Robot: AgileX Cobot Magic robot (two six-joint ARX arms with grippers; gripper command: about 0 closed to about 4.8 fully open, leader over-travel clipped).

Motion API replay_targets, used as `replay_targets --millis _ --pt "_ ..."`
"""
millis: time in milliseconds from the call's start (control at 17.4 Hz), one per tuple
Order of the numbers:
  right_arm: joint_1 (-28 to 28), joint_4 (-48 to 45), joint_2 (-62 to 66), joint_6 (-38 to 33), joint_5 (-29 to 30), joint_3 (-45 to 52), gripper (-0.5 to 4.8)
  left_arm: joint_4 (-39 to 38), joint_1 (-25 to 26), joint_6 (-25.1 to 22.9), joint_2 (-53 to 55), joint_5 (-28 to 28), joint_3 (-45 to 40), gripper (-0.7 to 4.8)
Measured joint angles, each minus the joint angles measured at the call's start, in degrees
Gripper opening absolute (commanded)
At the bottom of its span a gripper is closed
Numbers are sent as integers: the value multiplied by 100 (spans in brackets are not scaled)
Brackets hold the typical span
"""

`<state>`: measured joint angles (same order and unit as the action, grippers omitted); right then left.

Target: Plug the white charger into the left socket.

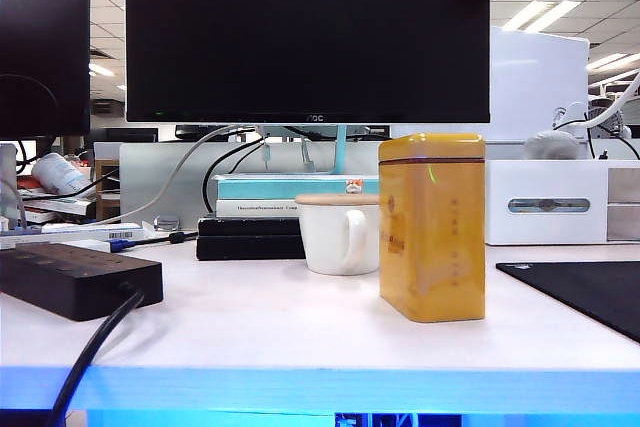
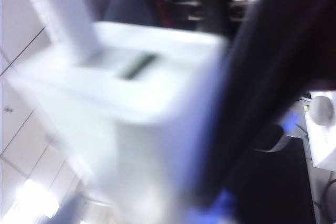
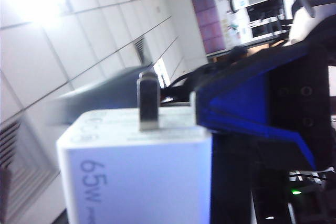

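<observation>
Small white rectangular plastic charger [image 3: 134,174] clenched in right claw [image 3: 210,145], prong [image 3: 148,102] free, presumably for insertion; ceiling behind, so wrist tilted upward, off the exterior view. Same charger [image 2: 131,114] blurred close to left claw [image 2: 210,129]; grip there cannot be told. Long matte black power strip [image 1: 75,279] on table [image 1: 300,327], left, untouched.

charger [image 3: 134,177]: smooth white plastic, metal prong | power strip [image 1: 75,277]: matt black | tin [image 1: 432,227]: glossy yellow | mug [image 1: 340,237]: glossy white
</observation>
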<state>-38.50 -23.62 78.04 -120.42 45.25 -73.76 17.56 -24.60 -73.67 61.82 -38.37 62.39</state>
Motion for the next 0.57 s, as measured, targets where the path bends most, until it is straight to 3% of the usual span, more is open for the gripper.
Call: replay_targets --millis 575 --pt "0 267 -26 0 92 7 12 -205 -140 -13 -55 -105 2 479"
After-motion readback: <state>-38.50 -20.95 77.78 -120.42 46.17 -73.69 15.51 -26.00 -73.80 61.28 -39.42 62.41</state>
